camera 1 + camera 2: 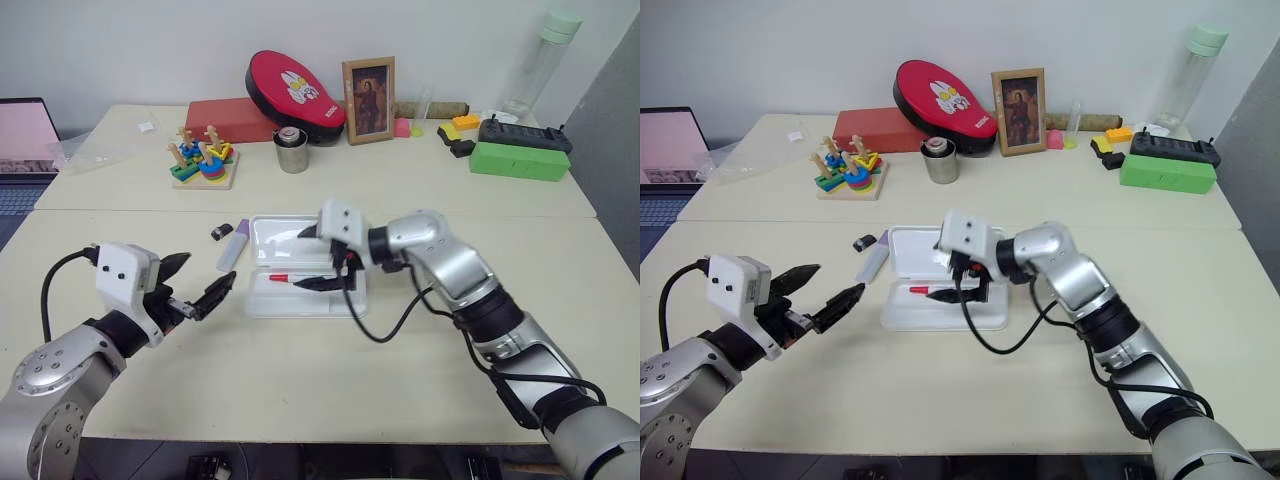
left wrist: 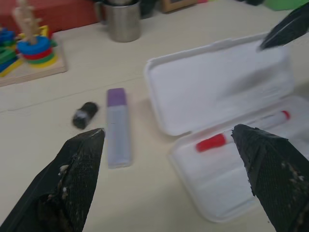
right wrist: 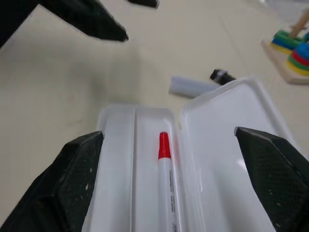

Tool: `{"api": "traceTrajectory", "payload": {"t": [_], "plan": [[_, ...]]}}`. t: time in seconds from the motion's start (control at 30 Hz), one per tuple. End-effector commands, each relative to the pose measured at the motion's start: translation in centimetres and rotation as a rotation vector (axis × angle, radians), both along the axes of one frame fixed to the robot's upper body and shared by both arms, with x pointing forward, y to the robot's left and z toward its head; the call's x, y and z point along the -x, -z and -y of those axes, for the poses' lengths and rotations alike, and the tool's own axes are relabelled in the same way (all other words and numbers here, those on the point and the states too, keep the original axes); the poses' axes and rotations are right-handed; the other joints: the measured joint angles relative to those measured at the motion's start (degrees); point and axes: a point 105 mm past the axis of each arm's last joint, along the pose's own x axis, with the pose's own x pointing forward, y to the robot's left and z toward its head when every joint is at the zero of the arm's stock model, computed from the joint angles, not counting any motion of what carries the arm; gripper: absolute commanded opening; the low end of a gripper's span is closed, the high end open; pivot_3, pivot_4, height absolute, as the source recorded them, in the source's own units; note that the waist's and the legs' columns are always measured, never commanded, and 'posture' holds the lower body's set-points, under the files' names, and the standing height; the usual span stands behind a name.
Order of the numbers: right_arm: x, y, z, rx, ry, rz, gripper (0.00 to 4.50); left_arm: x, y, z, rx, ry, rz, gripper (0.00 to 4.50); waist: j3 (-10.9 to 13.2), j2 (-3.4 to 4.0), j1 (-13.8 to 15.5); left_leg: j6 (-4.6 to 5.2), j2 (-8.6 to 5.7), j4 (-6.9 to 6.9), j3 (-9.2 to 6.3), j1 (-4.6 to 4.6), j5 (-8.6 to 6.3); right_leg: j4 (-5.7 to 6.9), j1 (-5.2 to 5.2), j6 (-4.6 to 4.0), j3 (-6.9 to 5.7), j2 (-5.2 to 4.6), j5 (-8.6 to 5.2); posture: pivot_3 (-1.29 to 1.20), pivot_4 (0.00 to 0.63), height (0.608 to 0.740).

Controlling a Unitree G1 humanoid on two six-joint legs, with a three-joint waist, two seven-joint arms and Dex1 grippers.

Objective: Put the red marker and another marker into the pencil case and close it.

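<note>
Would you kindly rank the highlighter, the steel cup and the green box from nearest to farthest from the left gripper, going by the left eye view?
1. Highlighter: on the table left of the open pencil case, just beyond the left gripper.
2. Steel cup: farther back, mid-table.
3. Green box: far right, at the back.

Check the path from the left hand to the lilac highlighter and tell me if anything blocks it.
Nothing visible does. The left hand is open, with bare table between it and the lilac highlighter. A small black cap lies just beyond the highlighter, not in the path. The open pencil case sits right beside it.
</note>
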Motion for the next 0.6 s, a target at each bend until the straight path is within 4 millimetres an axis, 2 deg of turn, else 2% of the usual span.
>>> {"api": "traceTrajectory", "payload": {"t": [0.03,0.2,0.33,0.6], "plan": [[0.6,-3.8,1.0,-0.099,-0.008,0.005,4.44,-1.5,0.6,-1.0,-0.018,-0.07,-0.028,4.5,0.0,0.0,0.04,0.0,0.0,0.0,-0.01,0.0,0.0,0.02,0.0,0.0,-0.02,0.0,0.0,0.0,0.15,0.74],[-0.2,-4.0,2.1,-0.108,0.06,0.004,4.44,-4.1,2.1,-1.3,0.014,-0.101,-0.088,4.5,0.0,0.0,0.0,0.0,-0.01,0.01,-0.01,0.01,0.0,0.02,0.0,0.0,-0.01,0.0,0.0,0.0,0.15,0.74],[-0.9,-4.3,3.1,-0.126,0.134,0.011,4.44,-6.0,2.8,-0.5,0.021,-0.09,-0.125,4.5,-0.01,-0.01,-0.01,0.0,-0.02,0.0,0.0,-0.03,0.0,0.02,-0.04,0.0,-0.02,0.0,0.0,0.0,0.15,0.74],[-1.2,-4.4,4.4,-0.127,0.197,0.012,4.44,-7.2,4.8,-1.1,0.011,-0.132,-0.219,4.5,-0.01,-0.01,-0.5,-0.05,-0.02,-0.04,0.01,-0.07,0.03,0.01,-0.11,0.01,0.01,0.0,0.0,0.0,0.15,0.74]]}}
